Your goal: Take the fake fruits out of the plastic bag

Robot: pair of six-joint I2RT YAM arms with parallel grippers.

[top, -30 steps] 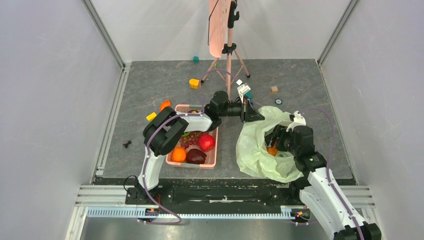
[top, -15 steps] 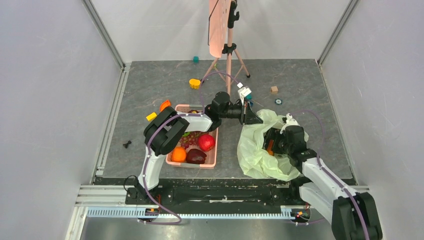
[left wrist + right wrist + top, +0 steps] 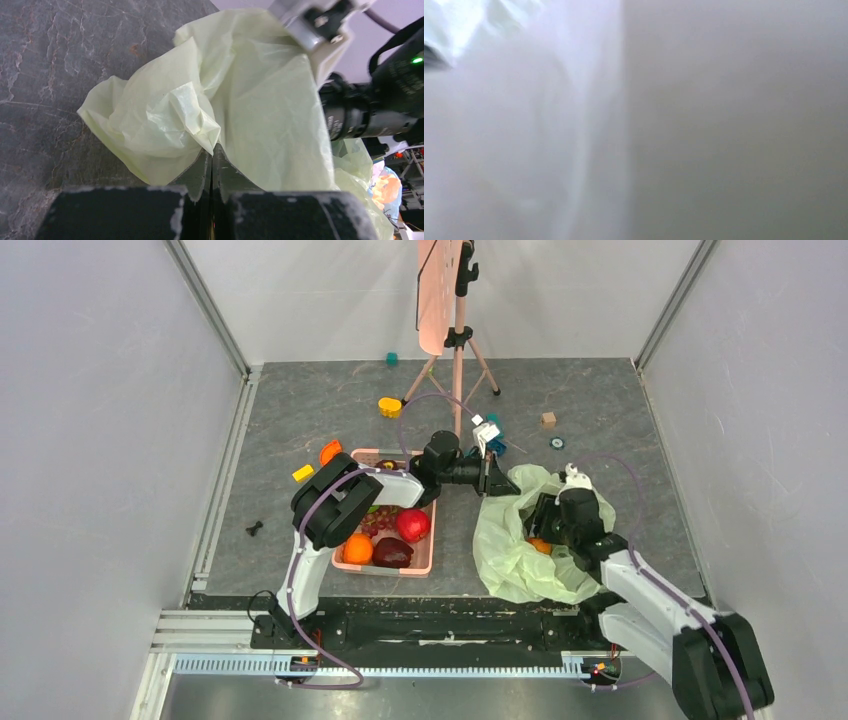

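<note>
On the left, the pink basket [image 3: 386, 571] holds a red apple [image 3: 412, 525] among other fruits, so part of the task looks done. The left arm reaches over the basket to the far left edge of the plastic bag [image 3: 508, 545]. The left claw [image 3: 211, 162] is closed flat on a fold of the thin film and holds this edge up from the table.

The bag lies between the two arms, with its mouth turned to the right arm. Inside the mouth there is an orange fruit [image 3: 540, 545], only partly visible, so I cannot tell its long axis. The right claw [image 3: 544, 529] is deep in the opening, and the fruit lies just at its tip, on the near left side of it. The film covers the wrist camera, so I cannot tell if this claw is wide or narrow, or if it touches the fruit.

The right arm is clearly the nearer one. I judge that the coming move is a lift by it, up with the fruit.
</note>
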